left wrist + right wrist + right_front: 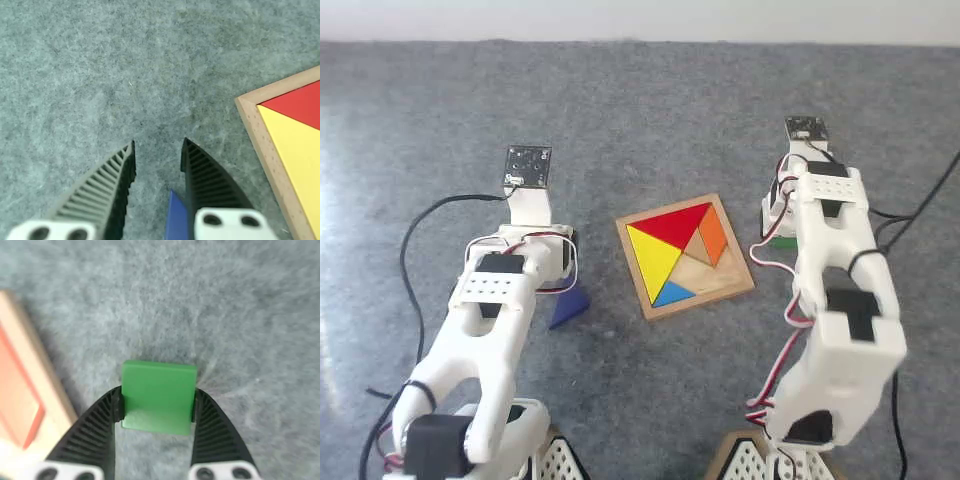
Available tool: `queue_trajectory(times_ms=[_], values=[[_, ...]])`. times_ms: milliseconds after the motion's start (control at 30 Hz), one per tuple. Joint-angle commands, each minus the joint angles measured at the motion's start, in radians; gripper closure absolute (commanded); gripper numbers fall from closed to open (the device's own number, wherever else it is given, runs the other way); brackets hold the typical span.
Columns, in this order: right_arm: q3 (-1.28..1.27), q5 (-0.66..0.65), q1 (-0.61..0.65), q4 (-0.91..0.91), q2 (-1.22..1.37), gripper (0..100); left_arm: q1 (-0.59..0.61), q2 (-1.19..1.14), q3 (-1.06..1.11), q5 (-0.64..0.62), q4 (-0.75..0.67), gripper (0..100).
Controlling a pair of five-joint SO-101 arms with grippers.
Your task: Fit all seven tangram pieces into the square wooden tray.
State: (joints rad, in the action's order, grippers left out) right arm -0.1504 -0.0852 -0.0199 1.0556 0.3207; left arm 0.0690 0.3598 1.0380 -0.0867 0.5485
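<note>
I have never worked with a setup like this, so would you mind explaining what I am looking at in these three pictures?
You see two small white robot arms, the left arm and the right arm, side by side on a grey carpet. Each ends in a two-fingered gripper. The high view looks down on both from a fixed camera. The other two pictures come from a camera on each arm's wrist, looking along its fingers.

Between the arms lies a square wooden tray. It holds a red triangle, a yellow triangle, an orange piece and a light blue triangle, with some bare wood left.

The left gripper is open, and a dark blue piece lies on the carpet beside one finger. The right gripper is closed on the sides of a green square.
</note>
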Motion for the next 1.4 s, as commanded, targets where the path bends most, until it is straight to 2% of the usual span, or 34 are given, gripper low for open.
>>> queue_trajectory(times_ms=[0,100,300,467,600,900,1100,1367], values=[[-0.081,-0.101,0.021,0.033,-0.283,99.1,-0.003,0.041,-0.005,-0.002,-0.021,85],[-0.195,-0.186,0.074,0.033,-0.458,99.1,-0.003,0.041,-0.005,-0.002,-0.021,85],[-0.423,-0.295,0.306,0.016,-0.725,99.1,-0.003,0.041,-0.005,-0.002,-0.021,85],[-0.453,-0.302,0.417,0.001,-0.714,99.1,-0.003,0.041,-0.004,-0.002,-0.018,85],[-0.450,-0.400,0.489,-0.013,-0.641,99.1,-0.003,0.041,-0.004,-0.002,-0.018,85],[-0.450,-0.519,0.516,-0.122,-0.475,99.1,-0.003,0.049,0.010,-0.002,-0.021,85],[-0.450,-0.525,0.512,-0.188,-0.400,99.1,-0.012,0.049,0.010,-0.003,-0.018,85],[-0.402,-0.520,0.510,-0.183,-0.367,99.0,-0.012,0.049,0.007,-0.006,-0.018,85]])
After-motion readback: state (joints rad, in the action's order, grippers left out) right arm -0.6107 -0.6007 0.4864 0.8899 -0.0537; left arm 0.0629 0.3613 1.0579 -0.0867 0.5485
